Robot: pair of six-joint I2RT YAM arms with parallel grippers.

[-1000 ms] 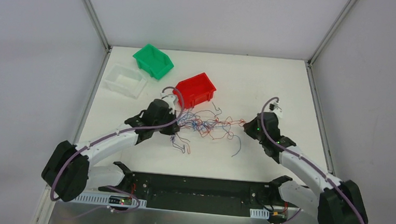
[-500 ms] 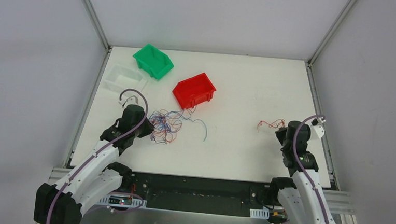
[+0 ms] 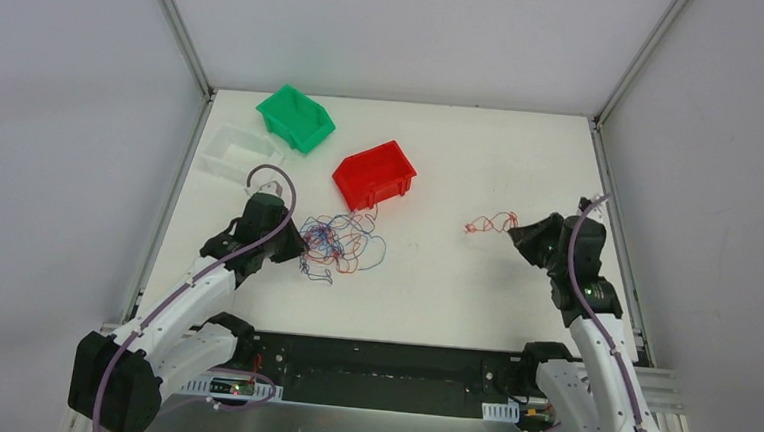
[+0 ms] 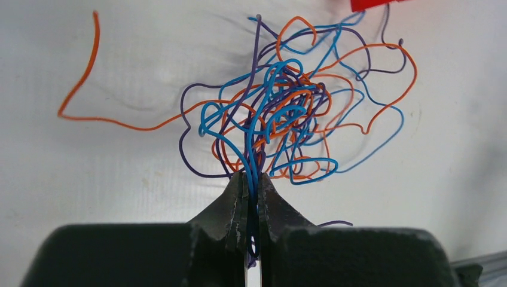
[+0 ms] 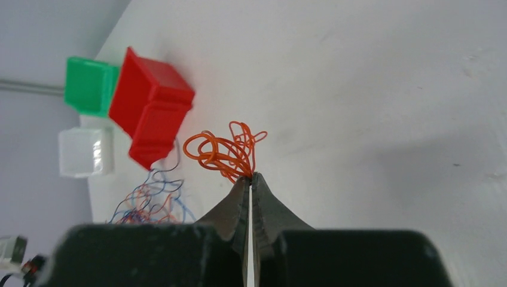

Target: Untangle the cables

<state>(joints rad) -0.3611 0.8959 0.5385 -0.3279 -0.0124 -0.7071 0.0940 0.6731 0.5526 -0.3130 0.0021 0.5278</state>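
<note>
A tangle of thin blue, orange-red and dark purple cables (image 3: 334, 245) lies on the white table left of centre; it fills the left wrist view (image 4: 287, 113). My left gripper (image 3: 294, 248) is shut on blue and purple strands at the tangle's near edge (image 4: 253, 179). My right gripper (image 3: 517, 231) is shut on a small bunch of red cables (image 3: 488, 223), held apart from the tangle at the right. The bunch shows as orange-red loops in the right wrist view (image 5: 224, 149), pinched at the fingertips (image 5: 250, 177).
A red bin (image 3: 375, 173) stands just behind the tangle. A green bin (image 3: 295, 117) and a clear bin (image 3: 242, 153) stand at the back left. The table's right edge (image 3: 624, 261) is close to my right arm.
Both arms pulled apart, splitting red strands from the tangle. My right gripper has since moved up and left with the red bunch. My left gripper shifted slightly right with the tangle.
</note>
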